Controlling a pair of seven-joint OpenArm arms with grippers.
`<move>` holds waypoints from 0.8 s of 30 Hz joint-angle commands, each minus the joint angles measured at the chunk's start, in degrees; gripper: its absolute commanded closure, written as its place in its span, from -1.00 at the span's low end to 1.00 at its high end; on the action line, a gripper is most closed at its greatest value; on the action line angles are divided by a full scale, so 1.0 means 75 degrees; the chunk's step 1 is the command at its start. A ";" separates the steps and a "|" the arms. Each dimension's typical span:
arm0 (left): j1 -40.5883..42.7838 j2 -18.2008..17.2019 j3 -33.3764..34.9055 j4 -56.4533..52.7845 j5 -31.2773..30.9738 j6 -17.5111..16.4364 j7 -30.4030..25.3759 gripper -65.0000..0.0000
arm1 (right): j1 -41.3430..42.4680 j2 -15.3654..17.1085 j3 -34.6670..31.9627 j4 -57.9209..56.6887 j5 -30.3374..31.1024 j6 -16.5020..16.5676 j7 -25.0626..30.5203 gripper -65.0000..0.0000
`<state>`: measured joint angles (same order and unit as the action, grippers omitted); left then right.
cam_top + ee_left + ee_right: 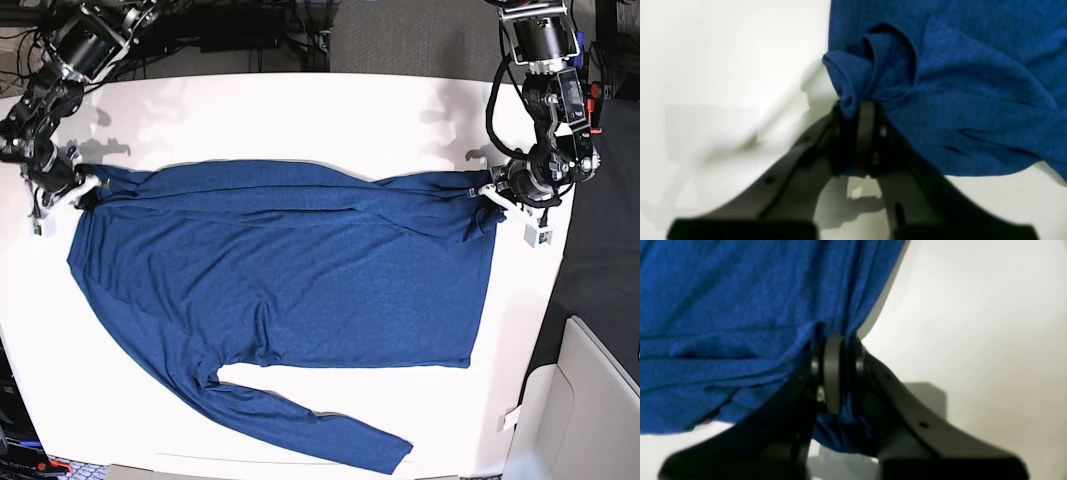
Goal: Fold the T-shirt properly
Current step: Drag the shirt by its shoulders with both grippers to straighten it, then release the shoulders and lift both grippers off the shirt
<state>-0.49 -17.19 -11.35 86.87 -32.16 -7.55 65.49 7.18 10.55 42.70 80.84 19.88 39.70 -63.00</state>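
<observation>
The navy-blue T-shirt (290, 260) lies spread across the white table (300, 110), long axis left to right, with one long sleeve (300, 425) trailing toward the front. Its far edge is folded over toward the middle. My left gripper (487, 192), at the right of the base view, is shut on a bunched corner of the T-shirt (860, 76); the left wrist view shows the gripper (857, 113) pinching it. My right gripper (82, 192), at the left, is shut on the opposite corner; the right wrist view shows the gripper (835, 350) with cloth (723, 323) gathered between the jaws.
The table's right edge (560, 250) lies just beyond my left gripper, with a white box (580, 410) on the floor past it. Dark cables and equipment (250, 25) lie behind the table's far edge.
</observation>
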 commanded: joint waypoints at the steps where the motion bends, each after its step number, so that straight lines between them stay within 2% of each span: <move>1: 0.0025 -0.0093 0.0008 0.0051 0.0098 0.0005 0.0416 1.00 | -0.0213 0.0053 0.0021 0.0140 -0.0183 0.0040 -0.0479 0.91; 8: 0.0716 -0.0316 0.0019 0.0379 0.0098 0.0005 0.0428 1.00 | -0.1291 0.0241 0.0045 0.0879 0.0157 0.0040 -0.0455 0.91; 15: 0.1560 -0.0656 0.0019 0.0871 0.0098 0.0005 0.0440 1.00 | -0.2135 0.0686 0.0643 0.1019 0.0989 0.0040 -0.0467 0.97; 20: 0.2088 -0.0914 0.0019 0.0895 0.0098 0.0005 0.0440 1.00 | -0.2487 0.0909 0.0713 0.1043 0.1059 0.0040 -0.0455 0.97; 24: 0.2615 -0.0961 0.0019 0.1446 0.0098 0.0005 0.0428 1.00 | -0.2616 0.0909 0.0854 0.1043 0.1059 0.0040 -0.0455 0.97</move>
<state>17.74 -23.97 -11.29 98.15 -34.00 -7.90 63.48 -11.77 16.43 48.49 88.44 30.89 40.53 -63.44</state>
